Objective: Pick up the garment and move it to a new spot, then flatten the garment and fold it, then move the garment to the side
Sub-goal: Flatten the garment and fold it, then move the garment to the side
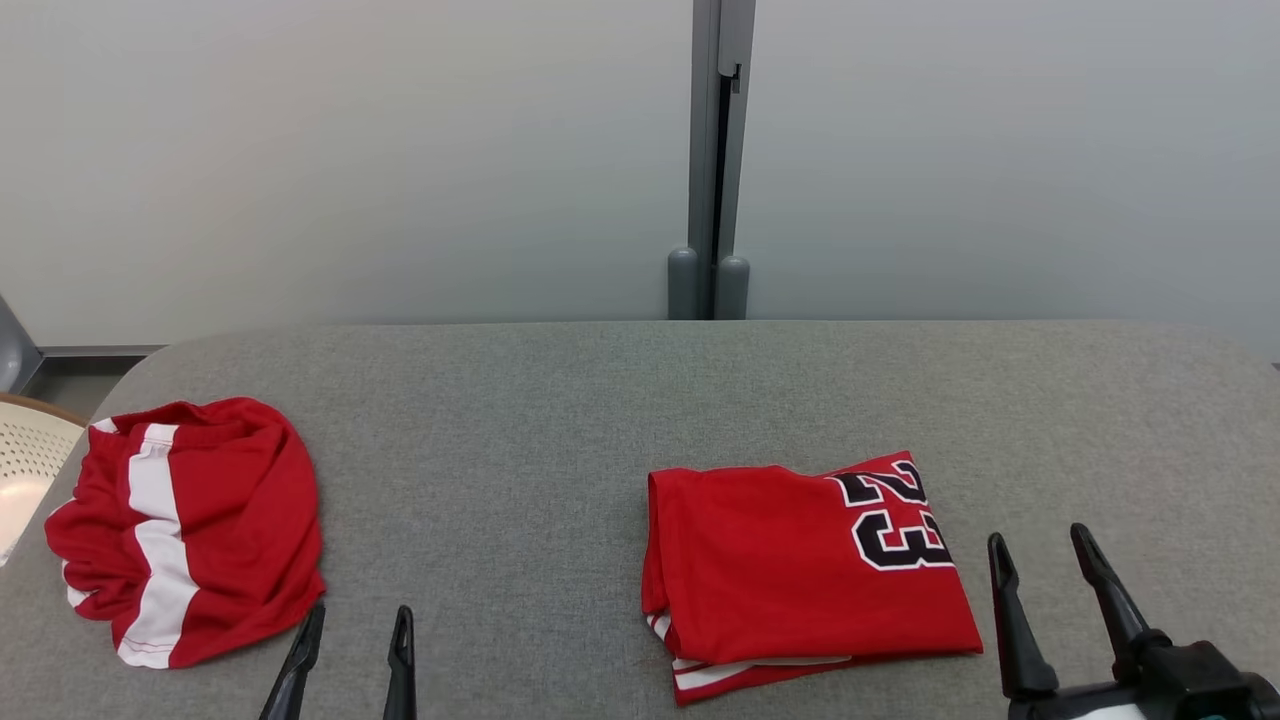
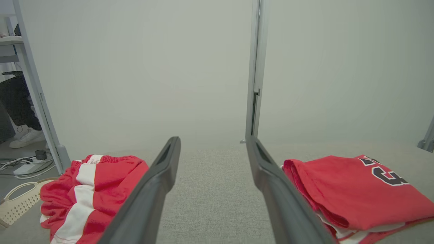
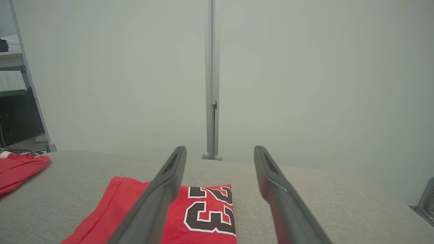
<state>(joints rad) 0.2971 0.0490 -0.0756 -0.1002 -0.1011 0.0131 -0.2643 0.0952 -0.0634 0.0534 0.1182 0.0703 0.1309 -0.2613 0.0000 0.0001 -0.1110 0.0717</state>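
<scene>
While the jersey (image 1: 800,570) lies folded, left wrist view shows cables (image 2: 20,162)

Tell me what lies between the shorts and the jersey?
Bare grey tabletop between shorts and jersey, per the head view; the open left tool hovers at its near edge.

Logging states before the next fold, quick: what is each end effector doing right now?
Left end effector: open, holding nothing.
Right end effector: open, holding nothing.
</scene>
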